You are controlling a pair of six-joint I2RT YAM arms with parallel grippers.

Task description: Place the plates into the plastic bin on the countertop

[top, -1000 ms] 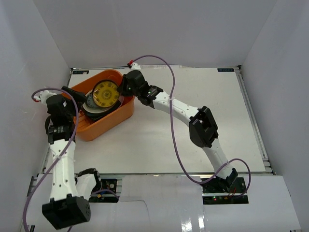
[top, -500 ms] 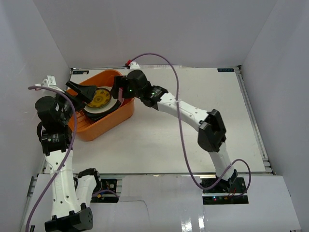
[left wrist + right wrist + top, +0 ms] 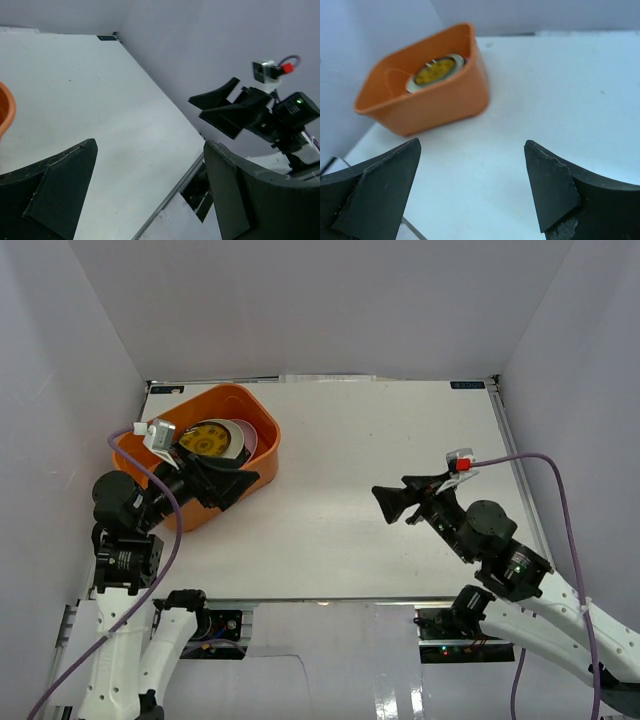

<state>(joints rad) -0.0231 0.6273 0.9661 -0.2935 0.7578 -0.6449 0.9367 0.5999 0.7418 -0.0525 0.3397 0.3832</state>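
The orange plastic bin stands at the far left of the white countertop. Stacked plates lie inside it, a small yellow-patterned one on top and a pale rim beside it. The plates underneath are mostly hidden. My left gripper hangs open and empty over the bin's near right wall, pointing right. My right gripper is raised above the near right of the countertop, open and empty, facing the bin from well away. The yellow plate shows inside it in the right wrist view.
White walls enclose the countertop on three sides. A metal rail runs along its right edge. In the left wrist view the open left gripper frames bare countertop, the bin's rim and the right arm's gripper.
My right gripper opened at the bin and its arm pulled back to the near right. My left arm rose and swung its open gripper from beside the plates to the bin's near wall.
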